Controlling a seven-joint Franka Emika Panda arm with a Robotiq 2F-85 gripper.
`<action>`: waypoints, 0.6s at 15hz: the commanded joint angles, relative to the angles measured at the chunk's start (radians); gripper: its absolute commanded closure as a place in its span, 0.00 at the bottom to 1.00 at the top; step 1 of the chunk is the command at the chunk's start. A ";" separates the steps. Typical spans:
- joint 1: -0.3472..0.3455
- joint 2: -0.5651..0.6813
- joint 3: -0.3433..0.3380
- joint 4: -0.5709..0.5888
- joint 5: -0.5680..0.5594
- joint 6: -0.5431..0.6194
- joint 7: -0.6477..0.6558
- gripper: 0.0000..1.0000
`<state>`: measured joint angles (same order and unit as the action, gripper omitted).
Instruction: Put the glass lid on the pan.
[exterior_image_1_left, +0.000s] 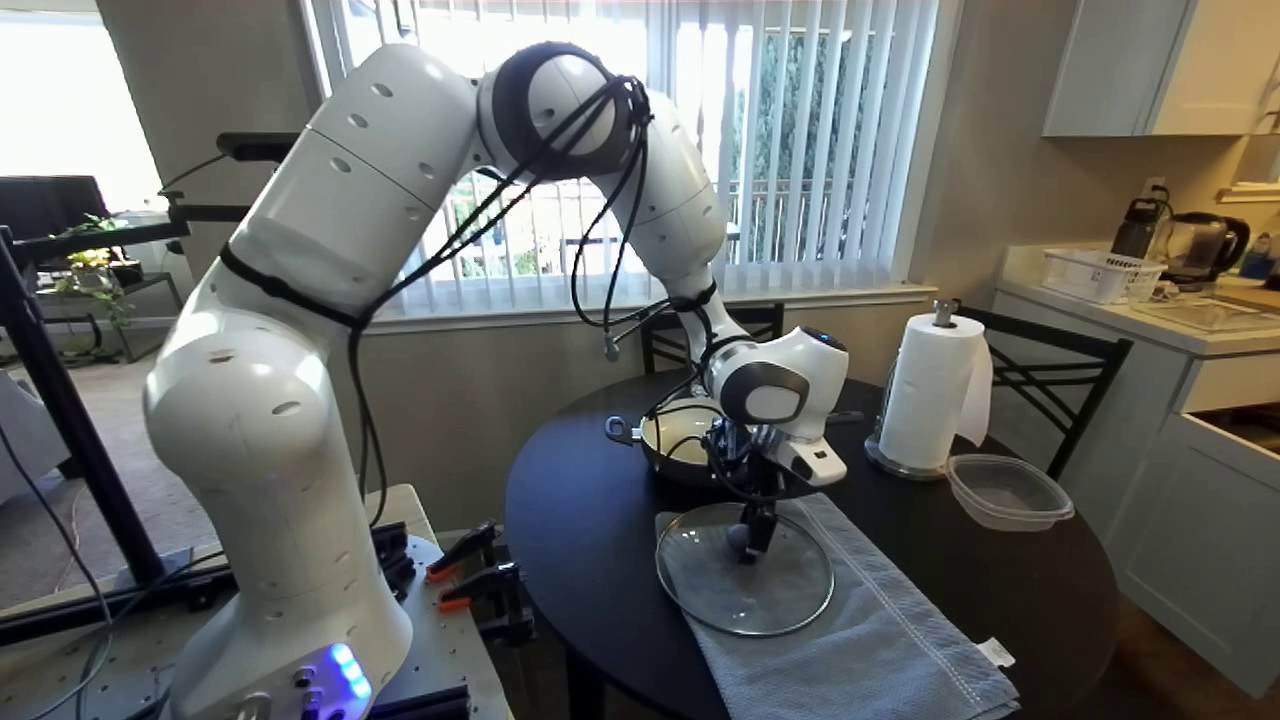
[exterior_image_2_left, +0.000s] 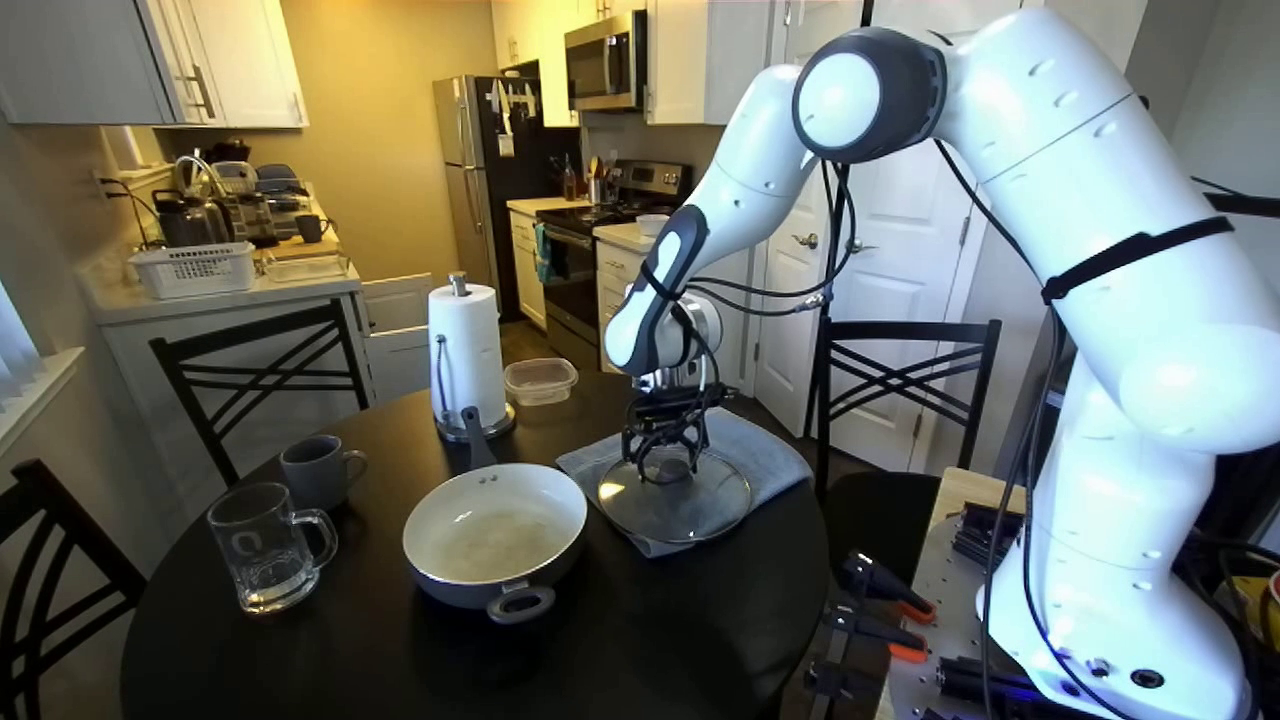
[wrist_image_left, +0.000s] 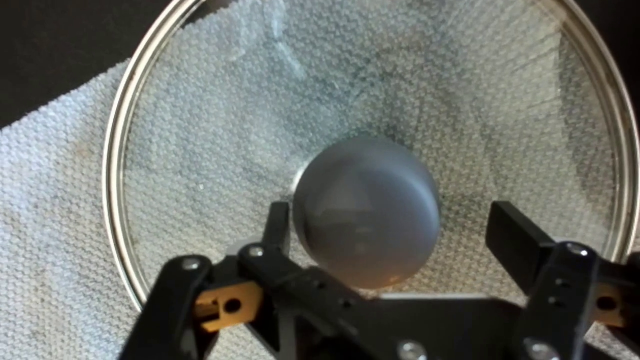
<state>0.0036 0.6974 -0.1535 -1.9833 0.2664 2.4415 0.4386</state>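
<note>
The glass lid (exterior_image_1_left: 745, 588) lies flat on a blue-grey cloth (exterior_image_1_left: 840, 650), knob side up, near the pan but not on it. We judge it stiff, moderately heavy for its thinness, brittle if knocked, and slick on the clear glass; the cloth probably lets it slide when pushed. The place to take hold, we think, is the smooth, round grey knob (wrist_image_left: 366, 215) at its centre, squeezed low on opposite sides; the thin metal rim (wrist_image_left: 112, 175) looks a poorer grip. Being round, the lid has no long axis and points nowhere sideways; only its knob gives a direction, and that is up.

Astride the knob hangs the black gripper (wrist_image_left: 392, 227), its jaws spread wide and holding nothing. In the wrist view, one finger (wrist_image_left: 277, 220) is touching the knob or just beside it, we cannot tell which, while the opposite finger (wrist_image_left: 512, 240) stands clearly apart; closing off-centre may nudge the lid sideways.

Next comes the pan (exterior_image_2_left: 495, 532), pale inside and uncovered, on the dark round table (exterior_image_2_left: 660, 640). Its long axis runs from a small loop handle (exterior_image_2_left: 520, 603) to the long handle (exterior_image_2_left: 477, 440), which points toward a paper towel roll (exterior_image_2_left: 470, 350). Further out, a glass mug (exterior_image_2_left: 262, 555) and a grey mug (exterior_image_2_left: 316, 475) stand on the pan's far side from the lid, and a clear plastic tub (exterior_image_2_left: 540, 393) sits near the roll.
</note>
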 joint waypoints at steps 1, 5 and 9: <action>0.013 -0.060 -0.023 -0.082 -0.006 0.059 0.066 0.00; 0.018 -0.084 -0.017 -0.132 -0.006 0.073 0.077 0.00; 0.057 -0.107 -0.027 -0.174 -0.032 0.089 0.093 0.00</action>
<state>0.0255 0.6442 -0.1713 -2.0881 0.2656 2.4947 0.4866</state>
